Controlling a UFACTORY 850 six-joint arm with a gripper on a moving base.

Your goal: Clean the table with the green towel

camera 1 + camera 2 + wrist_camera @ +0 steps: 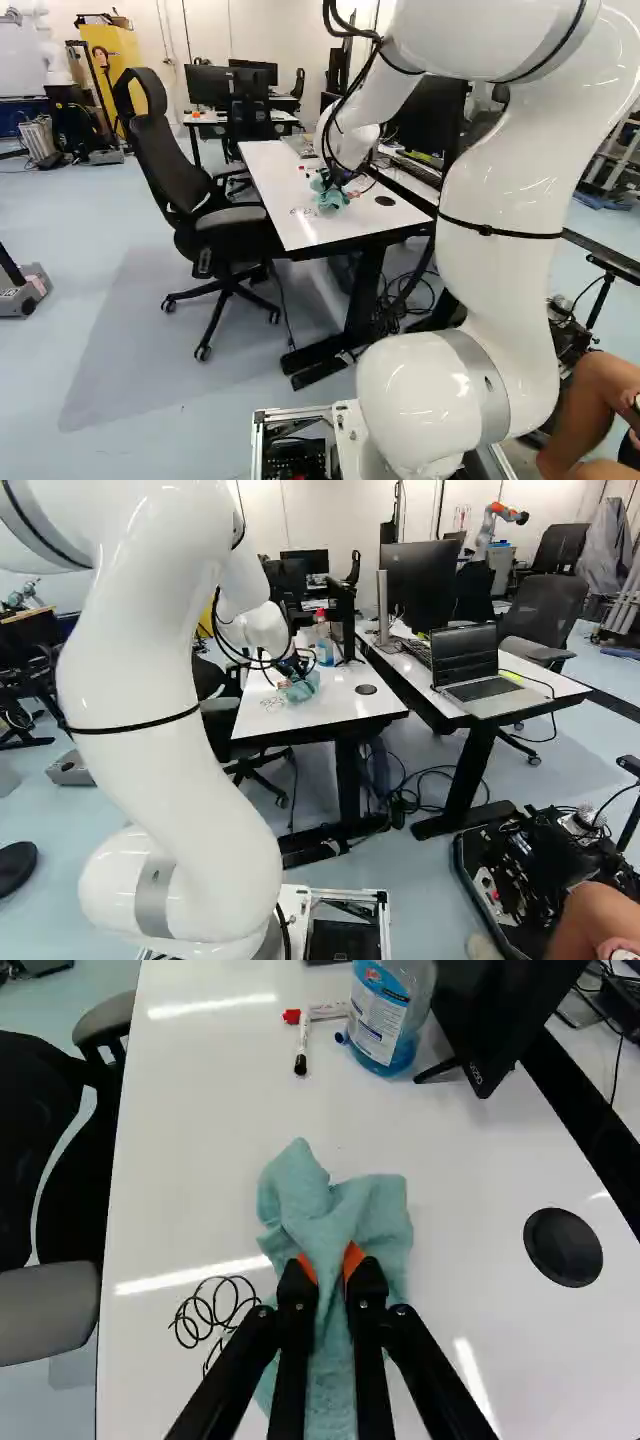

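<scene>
Presently has jaws clamped on the green towel [300,1200], near the base-side end of the white table [280,190]; shows tabletop reaching toward markers [302,1045] at twelve o'clock, black disc [563,1247] at three, chair-side edge [118,1180] at nine.

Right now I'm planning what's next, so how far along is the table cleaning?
Picking up looks done: the hand is shut on the green towel, bunched on the table. In hand: the wiping, though I can't tell whether any stroke has been made. Left: the looping black scribble beside the towel, then probably setting the towel down.
</scene>
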